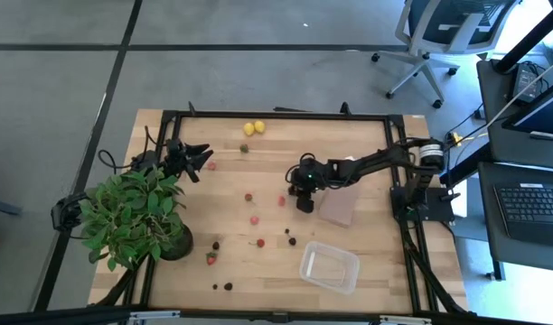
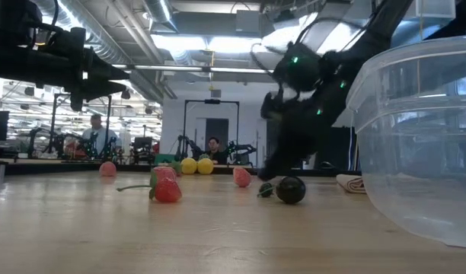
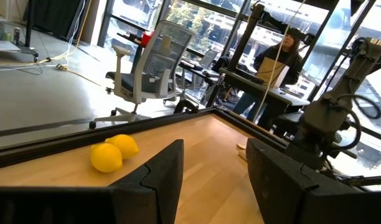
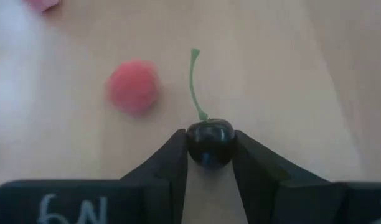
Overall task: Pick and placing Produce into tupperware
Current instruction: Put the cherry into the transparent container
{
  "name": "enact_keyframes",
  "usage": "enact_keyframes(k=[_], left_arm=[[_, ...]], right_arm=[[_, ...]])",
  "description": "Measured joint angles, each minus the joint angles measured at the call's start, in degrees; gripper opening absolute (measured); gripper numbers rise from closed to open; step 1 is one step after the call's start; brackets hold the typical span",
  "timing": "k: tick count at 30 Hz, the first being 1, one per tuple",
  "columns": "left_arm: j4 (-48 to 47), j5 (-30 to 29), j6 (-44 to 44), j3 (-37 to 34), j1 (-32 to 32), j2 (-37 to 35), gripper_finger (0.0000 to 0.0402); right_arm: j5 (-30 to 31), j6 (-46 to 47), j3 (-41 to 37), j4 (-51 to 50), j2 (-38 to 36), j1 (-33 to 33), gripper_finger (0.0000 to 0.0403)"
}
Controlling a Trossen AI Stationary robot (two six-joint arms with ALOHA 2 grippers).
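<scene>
1. I am watching the right gripper closing on a dark cherry down at the worktop, mid-table and well apart from the clear tupperware.
2. I am worrying that the glossy, round cherry squirts out from between the smooth jaws, or drops during the carry.
3. The thin green stem is sticking forward; the red berry nearby looks soft and matte.
4. The left gripper is hovering open near two yellow lemons.
</scene>
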Motion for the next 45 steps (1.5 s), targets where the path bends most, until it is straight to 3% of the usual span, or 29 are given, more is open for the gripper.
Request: enact_keyframes(k=[8, 11, 15, 20, 27, 37, 45], left_arm=[[-0.26, 0.00, 0.07, -0.01, 0.04, 0.00, 0.0165], [-0.27, -0.04, 0.07, -0.02, 0.06, 0.00, 0.0165], [-0.31, -0.04, 0.06, 0.00, 0.06, 0.00, 0.0165], [-0.29, -0.04, -0.01, 0.00, 0.06, 0.00, 0.0165], [-0.42, -0.59, 0.02, -0.02, 0.04, 0.00, 0.0165], [-1.60, -0.84, -0.04, 0.00, 0.04, 0.00, 0.0165], [-1.65, -0.35, -0.44, -0.02, 0.06, 0.00, 0.0165]], right_arm=[[-0.77, 15.83, 0.74, -14.35, -20.98, 3.55, 0.0113], [-1.46, 20.70, 2.35, -21.44, -28.06, 8.98, 0.0111], [0.65, 24.94, 4.02, -25.41, -31.94, 19.30, 0.0109], [7.93, 31.04, 4.39, -29.88, -30.40, 30.11, 0.0112], [8.11, 33.03, 4.39, -30.11, -27.62, 40.05, 0.0110], [8.21, 33.01, 4.41, -32.90, -18.99, 46.58, 0.0110], [8.42, 36.44, 4.50, -32.92, -10.74, 47.49, 0.0110]])
